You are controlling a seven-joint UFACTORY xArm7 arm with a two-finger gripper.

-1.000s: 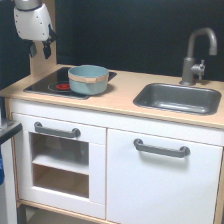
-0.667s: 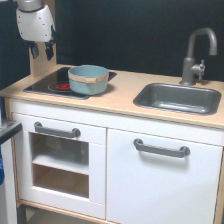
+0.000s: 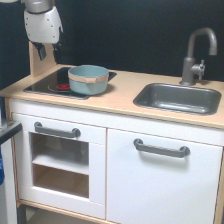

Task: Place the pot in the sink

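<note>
The pot (image 3: 88, 79) sits on the black stovetop (image 3: 50, 85) at the exterior view's left end of the wooden surface (image 3: 120, 102), covering one burner spot while a red ring (image 3: 63, 86) shows just beside it. It stands upright and free, nothing touching it, so the task looks not yet begun. The sink (image 3: 177, 97) lies well apart toward the exterior view's right, set into the same surface with a grey tap (image 3: 197, 55) behind it, and its basin holds nothing that would block a drop. The claw (image 3: 42, 50) hangs high above the stovetop's back left corner, clear of the pot. Two dark fingers show beneath the white arm housing (image 3: 43, 24) with a gap between them, so it looks open.
</note>
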